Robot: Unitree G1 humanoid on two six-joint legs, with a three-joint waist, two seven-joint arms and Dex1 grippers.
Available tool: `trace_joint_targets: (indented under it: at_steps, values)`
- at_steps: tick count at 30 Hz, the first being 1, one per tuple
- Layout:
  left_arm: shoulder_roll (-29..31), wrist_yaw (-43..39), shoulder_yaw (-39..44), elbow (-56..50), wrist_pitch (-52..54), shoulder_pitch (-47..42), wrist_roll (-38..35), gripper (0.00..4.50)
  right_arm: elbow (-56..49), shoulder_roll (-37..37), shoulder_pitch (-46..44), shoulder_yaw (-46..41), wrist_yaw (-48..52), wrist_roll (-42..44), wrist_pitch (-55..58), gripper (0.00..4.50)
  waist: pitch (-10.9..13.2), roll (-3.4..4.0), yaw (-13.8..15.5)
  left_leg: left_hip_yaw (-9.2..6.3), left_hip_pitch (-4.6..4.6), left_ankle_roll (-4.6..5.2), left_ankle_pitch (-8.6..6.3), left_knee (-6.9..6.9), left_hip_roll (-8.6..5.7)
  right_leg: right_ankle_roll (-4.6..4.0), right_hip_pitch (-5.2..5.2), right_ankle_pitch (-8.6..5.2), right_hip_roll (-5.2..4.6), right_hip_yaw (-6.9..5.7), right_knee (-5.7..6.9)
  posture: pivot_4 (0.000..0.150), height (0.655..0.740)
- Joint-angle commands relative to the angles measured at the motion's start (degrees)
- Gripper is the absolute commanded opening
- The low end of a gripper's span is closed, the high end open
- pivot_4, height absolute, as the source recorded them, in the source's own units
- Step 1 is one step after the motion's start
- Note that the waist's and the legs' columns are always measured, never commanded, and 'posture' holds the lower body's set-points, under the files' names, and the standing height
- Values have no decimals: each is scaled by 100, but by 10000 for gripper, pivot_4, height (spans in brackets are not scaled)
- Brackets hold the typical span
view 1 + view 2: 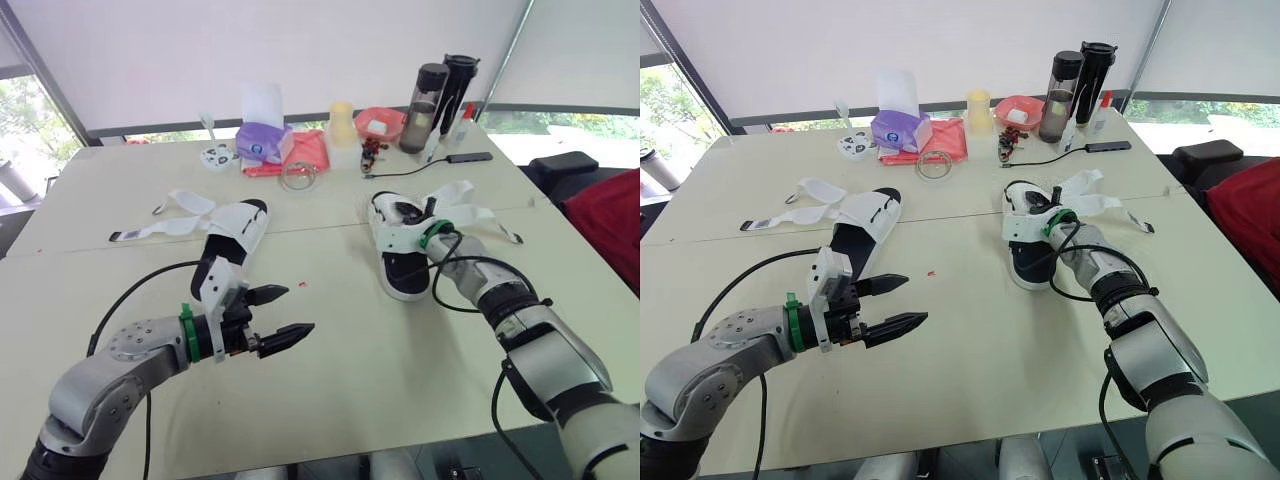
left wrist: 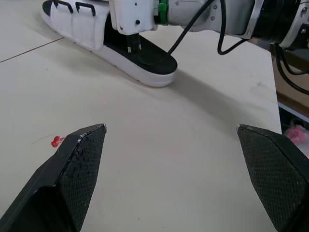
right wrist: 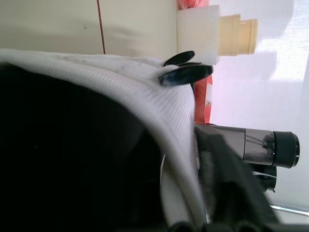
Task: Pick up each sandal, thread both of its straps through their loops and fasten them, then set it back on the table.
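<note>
Two white sandals with black footbeds lie on the table. The left sandal [image 1: 238, 228] has its loose straps [image 1: 175, 215] spread out to the left. The right sandal [image 1: 400, 262] has its straps [image 1: 470, 205] splayed to the right, unthreaded. My right gripper [image 1: 405, 222] reaches into this sandal from the right and is shut on its white upper [image 3: 159, 101], next to two black loops [image 3: 186, 72]. My left gripper [image 1: 300, 310] hovers open and empty over bare table in front of the left sandal. Its view looks across at the right sandal [image 2: 145, 63].
Clutter lines the table's far edge: a purple tissue box [image 1: 262, 140], red cloth [image 1: 310, 150], yellow cup [image 1: 342, 120], red bowl [image 1: 380, 122], two dark bottles [image 1: 440, 90], and a cabled black hub [image 1: 468, 157]. A small red scrap [image 1: 303, 283] lies mid-table.
</note>
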Motion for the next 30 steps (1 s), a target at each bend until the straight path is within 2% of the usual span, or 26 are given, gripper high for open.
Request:
trace_joint_targets:
  at_steps: [1,6,9,13,18,20,25,30]
  values:
    - [-15,14,88,-90,-88,-7,-10,45000,67,-36,-197,22,-175,-48,6,218,0,0,0,0,1,0,0,0,0,0,0,0,1,0,0,1500,7400]
    - [0,-20,104,4,-129,-63,31,45000,-197,-249,-187,-53,-256,-21,-247,218,1,2,4,0,2,-1,1,1,0,0,0,1,1,1,4,1500,7400]
    - [130,-175,201,105,-139,-139,32,45000,-1030,-802,75,-226,-203,301,-1587,218,16,17,28,-1,-2,-1,1,1,-3,2,-3,2,1,5,4,1500,7400]
    - [469,-632,394,343,-65,-315,-141,45000,-1918,-1704,421,19,343,529,-3740,218,25,24,-2,2,-3,-1,1,-6,-3,6,-7,3,4,9,4,1500,7400]
    - [681,-979,487,634,86,-609,-368,45000,-2262,-2078,439,213,590,467,-5777,218,30,25,-119,5,3,-2,1,-6,1,7,-6,3,17,15,8,1500,7400]
    - [691,-1014,486,688,107,-666,-397,45000,-2194,-2061,404,201,582,379,-6157,218,31,24,-150,5,5,-2,2,-4,1,7,-5,3,18,17,10,1500,7400]
    - [639,-1007,451,641,192,-690,-511,45000,-2016,-1821,253,176,87,-809,-7190,218,32,23,-141,6,8,-8,5,2,4,5,-7,3,21,26,20,1500,7400]
    - [538,-874,438,500,294,-646,-637,45000,-1899,-1621,-138,354,-1270,-2394,-7029,218,36,16,-140,14,8,-29,18,1,1,4,-36,2,23,50,62,1500,7400]
